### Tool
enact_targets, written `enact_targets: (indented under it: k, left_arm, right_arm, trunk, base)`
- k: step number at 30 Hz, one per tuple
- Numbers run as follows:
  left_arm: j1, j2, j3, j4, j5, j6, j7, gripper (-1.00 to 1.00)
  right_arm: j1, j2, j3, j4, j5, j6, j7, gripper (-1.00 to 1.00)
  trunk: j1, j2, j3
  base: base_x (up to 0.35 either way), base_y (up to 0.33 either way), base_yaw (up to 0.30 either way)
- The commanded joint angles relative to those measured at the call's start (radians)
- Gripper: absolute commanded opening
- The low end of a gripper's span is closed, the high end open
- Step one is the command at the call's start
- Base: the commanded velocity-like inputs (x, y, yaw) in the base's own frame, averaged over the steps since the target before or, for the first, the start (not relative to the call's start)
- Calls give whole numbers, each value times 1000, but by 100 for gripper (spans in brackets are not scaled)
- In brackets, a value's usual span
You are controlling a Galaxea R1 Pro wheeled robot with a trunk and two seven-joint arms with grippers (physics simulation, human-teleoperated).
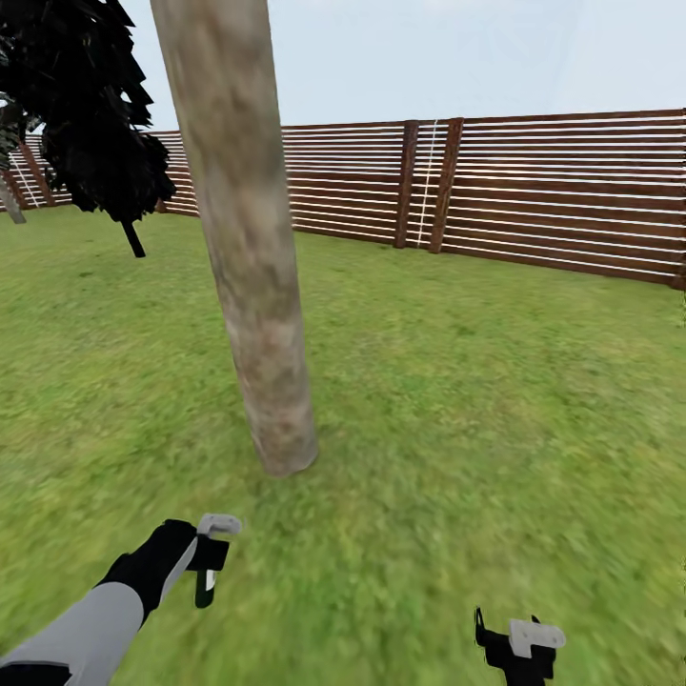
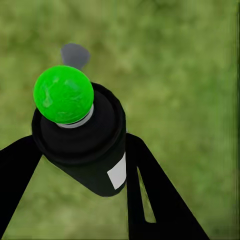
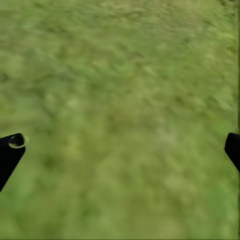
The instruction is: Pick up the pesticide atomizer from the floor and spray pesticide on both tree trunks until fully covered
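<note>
Presently, the sprayer (image 2: 82, 142) is found clamped in the left gripper (image 1: 211, 562), whose two dark fingers (image 2: 150, 195) are closed against its sides in the left wrist view. There it is seen as a squat black can with a small white label and a round cap, and the cap is rendered bright green, not red. In the head view little of it can be made out at the left gripper.

The tree trunk (image 1: 250, 248) stands ahead of the left gripper and slightly to its right, near but apart. It is thick, pale grey-brown, mottled and leaning, and bare of low branches. No whitish specks are seen on it. The can's long axis appears to run down toward the lawn (image 1: 495, 381), so it is judged that the nozzle must be turned up toward the trunk before spraying. The left arm is the nearer.

The right gripper (image 1: 519, 643) is held spread and empty over grass. A slatted fence (image 1: 572, 191) closes the background.
</note>
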Motion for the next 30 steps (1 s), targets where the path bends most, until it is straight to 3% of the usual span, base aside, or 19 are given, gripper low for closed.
enact_targets:
  k: [1, 9, 12, 15, 17, 19, 20, 21, 26, 30]
  left_arm:
    - [0, 1, 0, 1, 0, -1, 1, -100]
    - [0, -3, -3, 8, 1, -9, -2, -100]
    - [0, -26, -3, 7, 1, -15, 1, -100]
    - [0, -62, -3, 7, 1, -86, 6, -100]
    - [-1, -71, 0, 7, 1, -105, 7, -100]
    - [-1, -64, 29, 5, -1, -111, 7, -100]
    - [0, -26, 82, -3, -3, -119, 5, -100]
    - [0, -15, 90, -5, -3, -128, 5, -100]
    - [-1, -41, 90, -12, -5, -142, 3, -100]
    - [-10, -31, 91, -63, -6, -137, -6, -100]
  right_arm:
    - [-1, 0, 0, 0, 0, 0, 0, 100]
    - [0, 0, 1, 1, 1, 1, 0, 100]
    - [0, 1, 1, 1, 1, 1, 0, 100]
    - [0, 1, 1, 1, 1, 0, 0, 100]
    - [0, 1, 1, 2, 1, 1, 0, 100]
    - [0, 1, 1, 3, 1, 1, 0, 100]
    - [0, 1, 1, 3, 1, 1, 1, 100]
    - [0, 1, 1, 3, 1, 1, 1, 100]
    - [0, 1, 1, 3, 2, 1, 1, 100]
    - [0, 1, 1, 3, 3, 1, 1, 100]
  trunk:
    - [0, 0, 0]
    - [0, 0, 0]
    - [0, 0, 0]
    - [0, 0, 0]
    - [0, 0, 0]
    - [0, 0, 0]
    - [0, 0, 0]
    - [0, 0, 0]
    - [0, 0, 0]
    - [0, 0, 0]
  base:
    - [210, -144, -204]
    - [279, -20, -243]
    - [61, 0, -32]
    - [6, 0, -3]
    - [1, 0, 0]
    - [0, 0, 0]
    - [0, 0, 0]
    - [0, 0, 0]
    - [-174, 38, 0]
    - [-10, 2, 0]
